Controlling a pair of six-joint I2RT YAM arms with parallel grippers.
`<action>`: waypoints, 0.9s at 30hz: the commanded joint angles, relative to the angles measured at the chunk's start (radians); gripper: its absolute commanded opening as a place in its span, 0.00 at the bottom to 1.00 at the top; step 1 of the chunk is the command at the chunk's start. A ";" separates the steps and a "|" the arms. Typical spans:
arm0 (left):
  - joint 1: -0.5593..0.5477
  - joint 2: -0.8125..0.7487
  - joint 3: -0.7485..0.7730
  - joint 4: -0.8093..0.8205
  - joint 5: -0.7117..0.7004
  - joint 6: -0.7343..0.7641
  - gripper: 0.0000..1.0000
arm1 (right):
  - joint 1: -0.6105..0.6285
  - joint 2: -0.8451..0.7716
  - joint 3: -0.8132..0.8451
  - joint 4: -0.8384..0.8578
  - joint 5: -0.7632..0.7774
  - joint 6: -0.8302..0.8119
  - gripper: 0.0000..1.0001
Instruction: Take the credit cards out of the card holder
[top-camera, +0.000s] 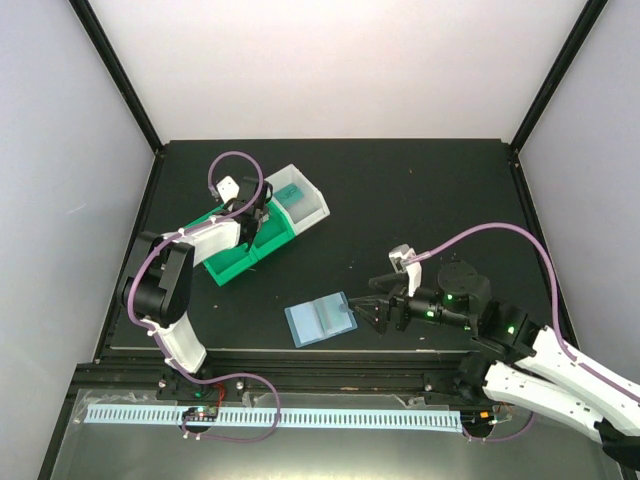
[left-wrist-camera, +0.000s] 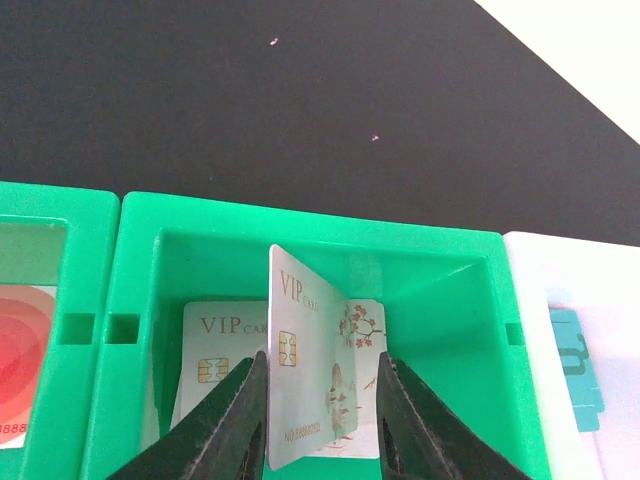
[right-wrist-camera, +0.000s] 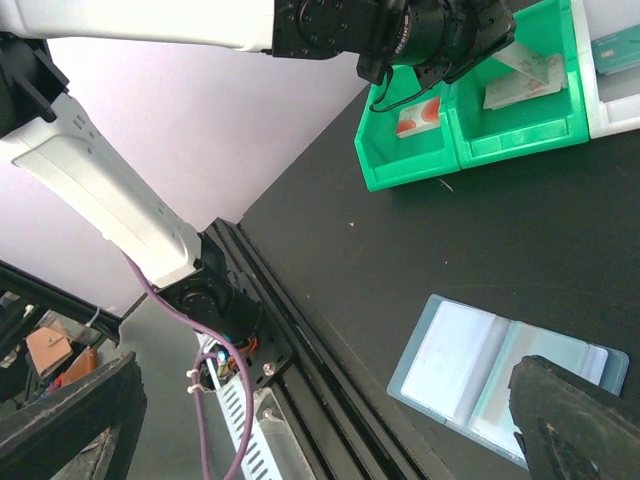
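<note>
The card holder (top-camera: 318, 319) lies open and flat near the table's front edge, its translucent sleeves (right-wrist-camera: 500, 375) facing up. My right gripper (top-camera: 368, 310) stands wide open just right of it, one finger (right-wrist-camera: 570, 420) over its right edge, holding nothing. My left gripper (left-wrist-camera: 320, 400) hangs inside the green tray (left-wrist-camera: 300, 215). A white VIP credit card (left-wrist-camera: 310, 360) stands on edge between its fingers, leaning on the left finger and apart from the right one. A second VIP card (left-wrist-camera: 215, 350) lies flat beneath. A teal card (left-wrist-camera: 575, 365) rests in the white tray (left-wrist-camera: 540, 290).
The green tray (top-camera: 235, 262) and the white tray (top-camera: 305, 200) sit side by side at the back left. A red-patterned card (right-wrist-camera: 418, 117) lies in the green tray's other compartment. The left arm (right-wrist-camera: 400, 30) reaches over these trays. A slotted rail (top-camera: 270, 415) runs along the front.
</note>
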 joint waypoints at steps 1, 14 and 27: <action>0.005 0.016 0.045 -0.038 -0.041 -0.004 0.32 | -0.006 -0.020 -0.001 -0.008 0.032 -0.023 1.00; 0.005 -0.005 0.081 -0.090 -0.038 0.026 0.50 | -0.005 -0.043 0.018 -0.053 0.073 -0.042 1.00; 0.005 -0.110 0.147 -0.169 0.200 0.232 0.78 | -0.005 -0.066 0.005 -0.079 0.177 -0.015 1.00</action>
